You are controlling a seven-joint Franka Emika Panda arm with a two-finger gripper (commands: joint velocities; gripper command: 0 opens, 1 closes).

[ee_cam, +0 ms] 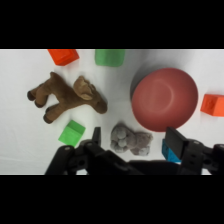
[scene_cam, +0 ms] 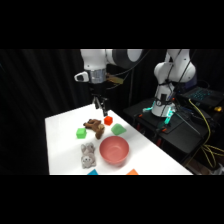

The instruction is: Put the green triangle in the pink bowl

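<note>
Two green blocks are on the white table (scene_cam: 60, 135), so I note first which is mine: the green triangle (ee_cam: 110, 57), the larger, duller wedge. It sits beside the pink bowl (ee_cam: 165, 99), apart from its rim, with the red block (ee_cam: 63, 55) on its far side from the bowl. The brighter green cube (ee_cam: 71, 132) lies well apart from the bowl, beyond the brown plush animal (ee_cam: 67, 96). A grey plush toy (ee_cam: 130, 139) sits just beside the bowl.

The gripper (ee_cam: 134, 142) hovers above the toys holding nothing; fingers stand apart.

My judgement: the wedge looks light, rigid and smooth. Sloped faces could slip, so I would close on its two flat parallel sides, low down.
</note>
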